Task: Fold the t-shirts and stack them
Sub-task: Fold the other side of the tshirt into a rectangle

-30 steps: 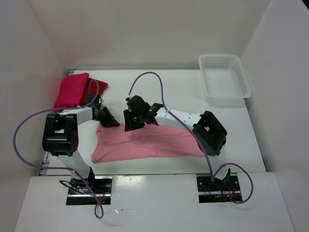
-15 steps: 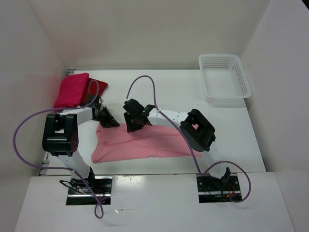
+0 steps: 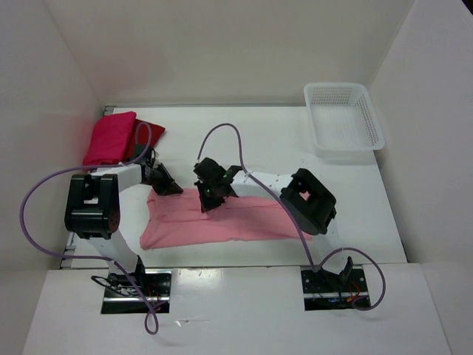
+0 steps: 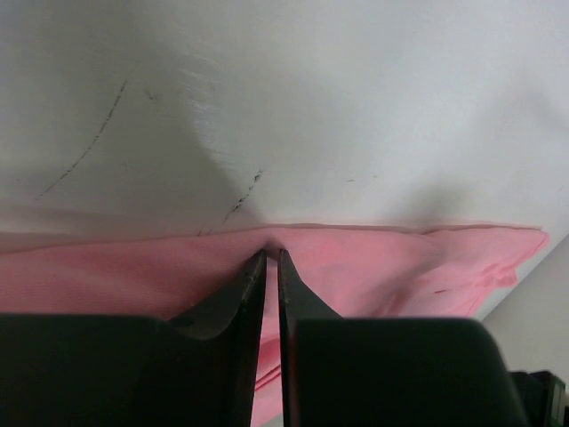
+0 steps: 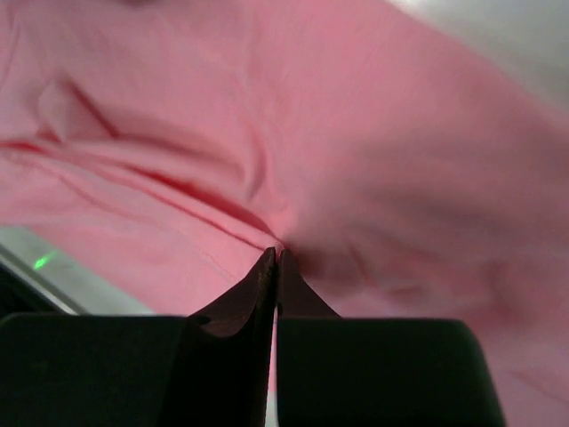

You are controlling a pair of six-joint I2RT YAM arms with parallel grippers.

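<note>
1. Left gripper: you're pinched shut on the salmon shirt's far edge.
2. Right gripper: clamped on its folds, shirt spread beneath.
3. Magenta shirt overlaps red shirt, beyond your left gripper.

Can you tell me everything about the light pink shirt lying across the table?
The light pink shirt is soft, plain cloth, folded into a long, wrinkled band. It lies flat across the near part of the white table, with creases running along its length. The left gripper is closed on its far edge near the left end. The right gripper is closed on a raised fold of it, closer to the middle.
</note>
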